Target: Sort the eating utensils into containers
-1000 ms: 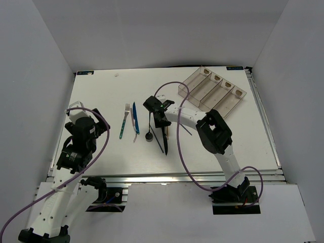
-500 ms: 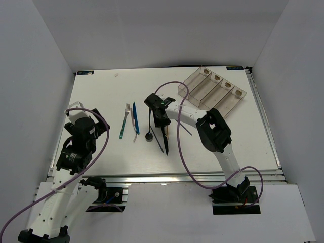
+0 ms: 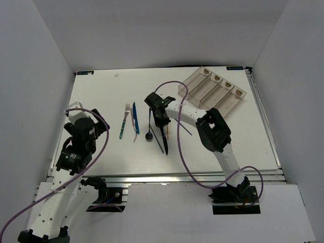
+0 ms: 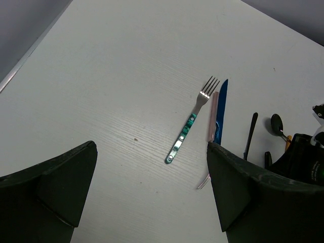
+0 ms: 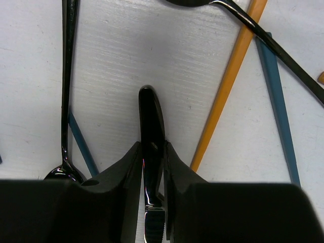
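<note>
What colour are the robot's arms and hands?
The left arm and right arm are both white tubes with chunky black joints. A purple cable loops along each one. The left hand and right hand are black, with thick wedge-shaped fingers.

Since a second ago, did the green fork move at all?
No. The fork lies exactly where it was, left of the blue knife, tines toward the table's far edge.
</note>
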`<state>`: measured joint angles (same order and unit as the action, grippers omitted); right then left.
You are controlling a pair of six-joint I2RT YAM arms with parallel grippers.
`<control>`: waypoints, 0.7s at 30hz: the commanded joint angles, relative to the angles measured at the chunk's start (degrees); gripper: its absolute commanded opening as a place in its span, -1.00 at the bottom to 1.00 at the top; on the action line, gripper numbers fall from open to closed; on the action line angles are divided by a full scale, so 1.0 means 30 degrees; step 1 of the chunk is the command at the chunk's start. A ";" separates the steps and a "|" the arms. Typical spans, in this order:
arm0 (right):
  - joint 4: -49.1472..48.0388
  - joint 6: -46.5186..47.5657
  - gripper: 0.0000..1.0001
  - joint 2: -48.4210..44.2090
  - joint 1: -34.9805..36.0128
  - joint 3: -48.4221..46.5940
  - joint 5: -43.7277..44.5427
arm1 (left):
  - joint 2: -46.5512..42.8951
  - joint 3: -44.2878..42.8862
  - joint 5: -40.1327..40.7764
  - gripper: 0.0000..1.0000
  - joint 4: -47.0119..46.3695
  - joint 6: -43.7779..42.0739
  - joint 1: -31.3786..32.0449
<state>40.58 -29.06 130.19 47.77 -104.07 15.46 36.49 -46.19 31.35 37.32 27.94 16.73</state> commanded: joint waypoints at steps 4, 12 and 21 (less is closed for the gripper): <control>0.1242 0.0429 -1.00 0.1108 0.0044 0.2112 -0.1493 | -0.0152 0.0106 -0.0106 0.96 -0.0164 -0.0114 0.0107; -0.0254 0.0370 -1.00 -0.1939 0.0044 0.2201 -0.0818 | 0.0169 -0.0333 -0.2451 0.96 -0.0575 -0.0439 0.0135; -0.0343 0.0370 -1.00 -0.3200 -0.0219 0.1937 -0.0818 | 0.0903 0.2943 -1.1821 0.96 -0.6509 0.2749 0.0107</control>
<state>38.22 -28.25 125.05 47.57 -97.71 13.52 38.54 -40.73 9.54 26.94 31.40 16.73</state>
